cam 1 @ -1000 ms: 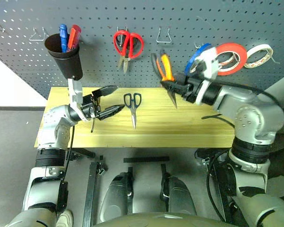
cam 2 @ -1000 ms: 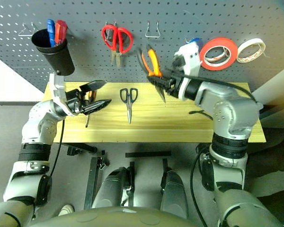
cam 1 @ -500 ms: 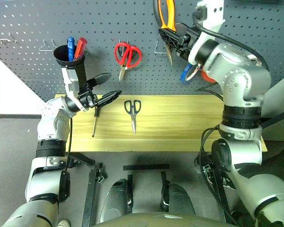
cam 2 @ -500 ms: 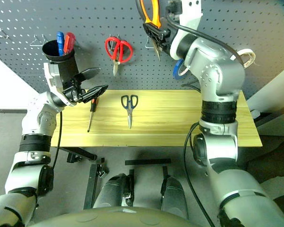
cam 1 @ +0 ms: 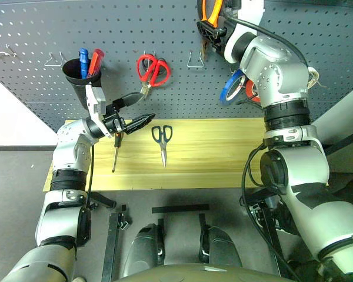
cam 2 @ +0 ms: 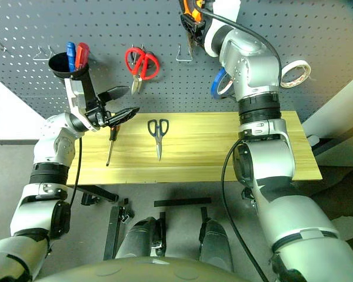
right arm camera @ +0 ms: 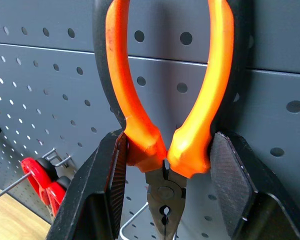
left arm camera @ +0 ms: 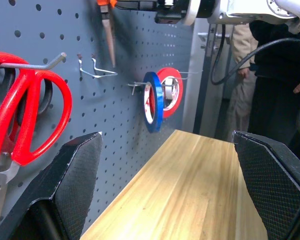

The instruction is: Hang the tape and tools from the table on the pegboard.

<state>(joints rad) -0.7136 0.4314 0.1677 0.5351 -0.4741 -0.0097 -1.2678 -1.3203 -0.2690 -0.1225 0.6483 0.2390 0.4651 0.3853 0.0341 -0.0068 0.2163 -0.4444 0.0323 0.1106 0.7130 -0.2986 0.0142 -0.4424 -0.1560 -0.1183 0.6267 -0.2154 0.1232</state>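
My right gripper (cam 1: 209, 28) is raised high against the pegboard (cam 1: 117, 29), shut on the orange-and-black pliers (right arm camera: 140, 90). Their handles point up and their nose (left arm camera: 108, 35) hangs just above an empty wire hook (cam 1: 194, 59). The red tape (left arm camera: 172, 90) hangs on a peg behind the blue roll (cam 1: 230, 87), partly hidden by my right arm. On the table (cam 1: 223, 153) lie the dark-handled scissors (cam 1: 162, 138) and the thin screwdriver (cam 1: 116, 150). My left gripper (cam 1: 138, 110) hovers open and empty above the screwdriver's handle end.
Red-handled scissors (cam 1: 152, 69) hang on the pegboard left of the empty hook. A black cup (cam 1: 79, 79) holding a blue and a red marker hangs at the far left. A thin white roll (cam 2: 295, 72) hangs at the right. A person (left arm camera: 245, 75) stands beyond the table's right end.
My right arm has carried the pliers up from lower down to the top of the pegboard. The left gripper has stayed open and nearly in place. The camera has tilted.
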